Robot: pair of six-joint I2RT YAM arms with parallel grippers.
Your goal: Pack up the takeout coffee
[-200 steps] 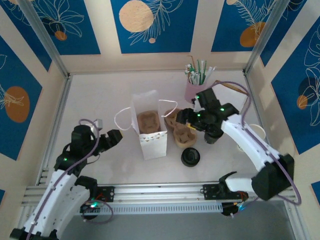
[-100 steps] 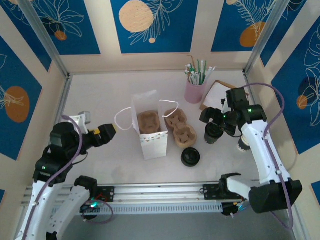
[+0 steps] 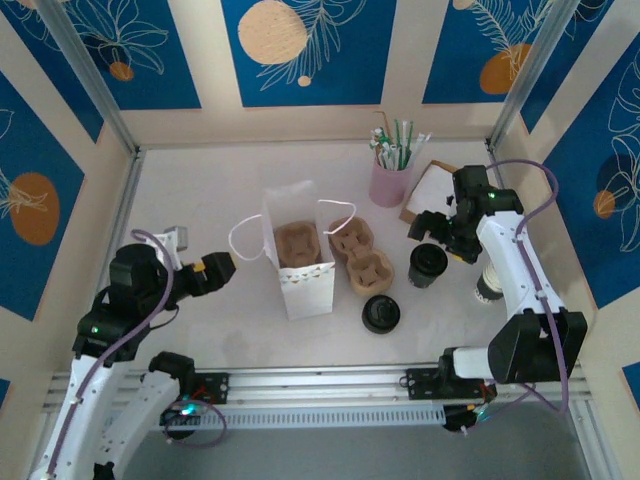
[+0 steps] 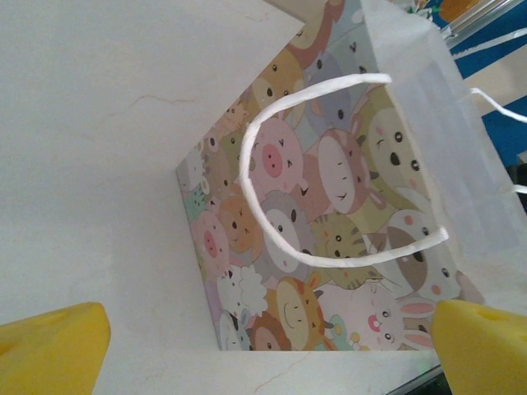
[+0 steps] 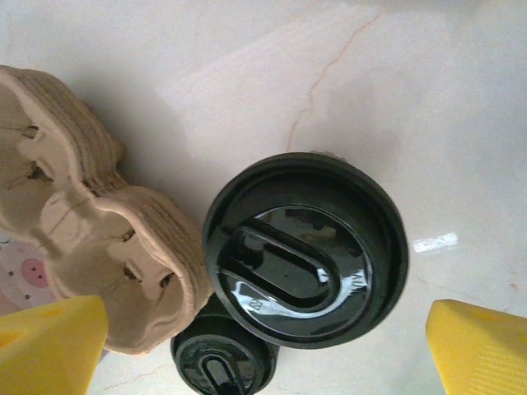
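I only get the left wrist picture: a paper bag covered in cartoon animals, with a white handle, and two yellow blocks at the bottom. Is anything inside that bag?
Observer: Yes. From above, the bag stands open with a brown cup tray inside.
Visitor: Any cups around?
Observer: A white cup with a dark base stands on the right, partly behind the right arm.
Visitor: And the other hand?
Observer: The right gripper is open, pointed down at a cup with a black lid.

Black domed lid centre; pulp carrier left; second lid below; yellow fingers spread.
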